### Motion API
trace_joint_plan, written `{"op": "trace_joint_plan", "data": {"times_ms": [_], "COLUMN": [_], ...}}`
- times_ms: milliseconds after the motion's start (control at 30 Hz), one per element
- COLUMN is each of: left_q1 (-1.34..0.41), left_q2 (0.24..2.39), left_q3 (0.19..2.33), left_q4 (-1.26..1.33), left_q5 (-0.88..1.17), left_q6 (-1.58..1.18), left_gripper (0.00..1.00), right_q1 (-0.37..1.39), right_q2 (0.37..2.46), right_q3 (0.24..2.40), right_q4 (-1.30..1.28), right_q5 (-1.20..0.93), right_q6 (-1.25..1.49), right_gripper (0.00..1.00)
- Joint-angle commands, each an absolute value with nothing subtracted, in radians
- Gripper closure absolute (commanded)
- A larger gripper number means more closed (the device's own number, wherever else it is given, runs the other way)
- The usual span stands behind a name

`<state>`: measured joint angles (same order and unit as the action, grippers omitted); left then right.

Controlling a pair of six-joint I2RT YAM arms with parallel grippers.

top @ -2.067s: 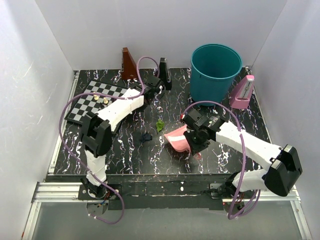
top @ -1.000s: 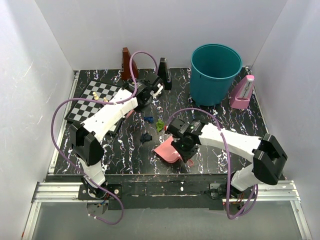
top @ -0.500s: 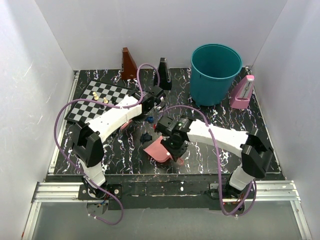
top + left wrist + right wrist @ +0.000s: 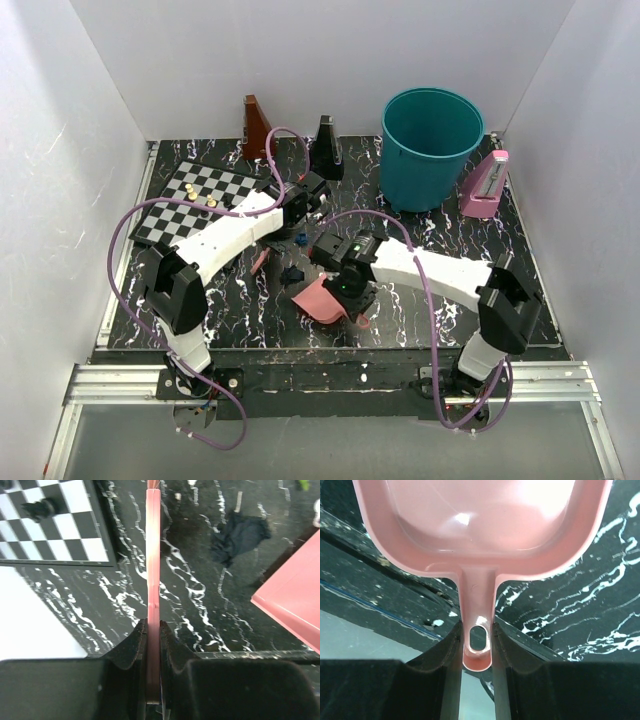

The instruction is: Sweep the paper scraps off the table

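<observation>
- Dustpan (image 4: pixel 316 298): sliding leftward since the earlier views, now sitting just beside the dark blue paper scrap (image 4: pixel 239 534) on the bench (image 4: pixel 430 312).
- Right hand (image 4: pixel 476 630): clamping the dustpan's handle.
- Left hand (image 4: pixel 153 627): pinching the pink brush (image 4: pixel 153 555), which is held above the bench between chessboard (image 4: pixel 55 525) and scrap.
- Handling note: keeping the pan lip flat on the bench and brushing in short strokes toward it is looking advisable.

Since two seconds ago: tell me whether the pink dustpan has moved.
Yes. The dustpan, held in the right gripper, has shifted left and slightly down in the top view, farther from the teal bin.
</observation>
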<state>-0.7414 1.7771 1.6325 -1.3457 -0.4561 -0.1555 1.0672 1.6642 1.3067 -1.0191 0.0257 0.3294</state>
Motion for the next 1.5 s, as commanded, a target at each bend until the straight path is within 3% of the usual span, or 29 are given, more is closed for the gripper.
{"op": "trace_joint_plan", "data": {"times_ms": [0, 233, 533, 700, 1033, 1467], "left_q1": [-0.747, -0.747, -0.747, -0.747, -0.744, -0.68], "left_q2": [1.753, 1.813, 1.875, 1.858, 1.894, 2.089], "left_q3": [1.672, 1.713, 1.896, 1.974, 1.928, 1.98], "left_q4": [-1.367, -1.355, -1.361, -1.439, -1.384, -1.146], "left_q5": [-0.284, -0.171, -0.127, -0.248, -0.725, -0.664], "left_q6": [-0.236, -0.394, -0.419, -0.358, -0.071, 0.112], "left_gripper": [1.0, 1.0, 1.0, 1.0, 1.0, 1.0], "right_q1": [1.045, 0.971, 0.962, 0.96, 0.96, 0.94], "right_q2": [1.569, 1.46, 1.473, 1.491, 1.529, 1.626], "right_q3": [1.237, 1.137, 1.095, 1.095, 1.134, 1.216], "right_q4": [-1.062, -1.02, -1.016, -0.988, -1.005, -0.997], "right_q5": [0.092, 0.063, 0.077, 0.041, -0.026, -0.051], "right_q6": [0.314, 0.319, 0.265, 0.238, 0.203, 0.175], "right_gripper": [0.99, 0.99, 0.99, 0.99, 0.99, 0.99]}}
